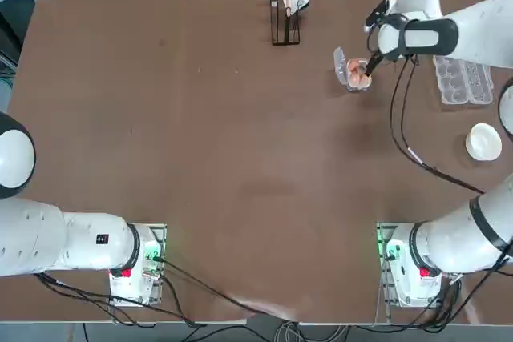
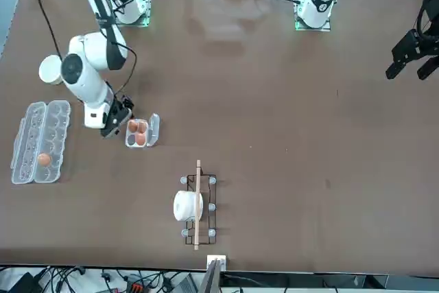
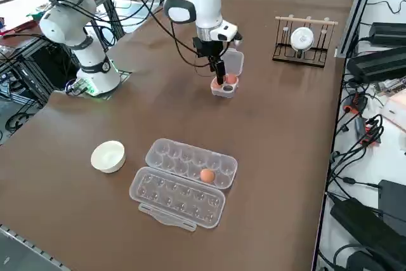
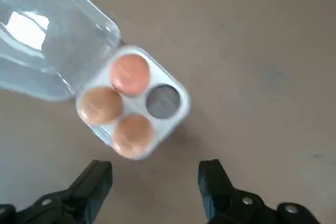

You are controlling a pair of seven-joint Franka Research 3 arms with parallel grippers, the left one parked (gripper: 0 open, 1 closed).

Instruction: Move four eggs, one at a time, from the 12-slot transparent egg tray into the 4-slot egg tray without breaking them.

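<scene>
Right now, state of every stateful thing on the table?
4-slot egg tray: lid open, three eggs in, one cup empty.
12-slot transparent egg tray: lid open, one egg left.
Right pincer: open, empty, above the small tray.
White bowl: upright, looks empty.

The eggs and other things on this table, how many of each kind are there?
Eggs: 4, three in the 4-slot egg tray, one in the 12-slot transparent egg tray
Egg trays: 2
White bowl: 1
Rack with a white cup: 1
Total: 8
The open right gripper holds nothing.
</scene>
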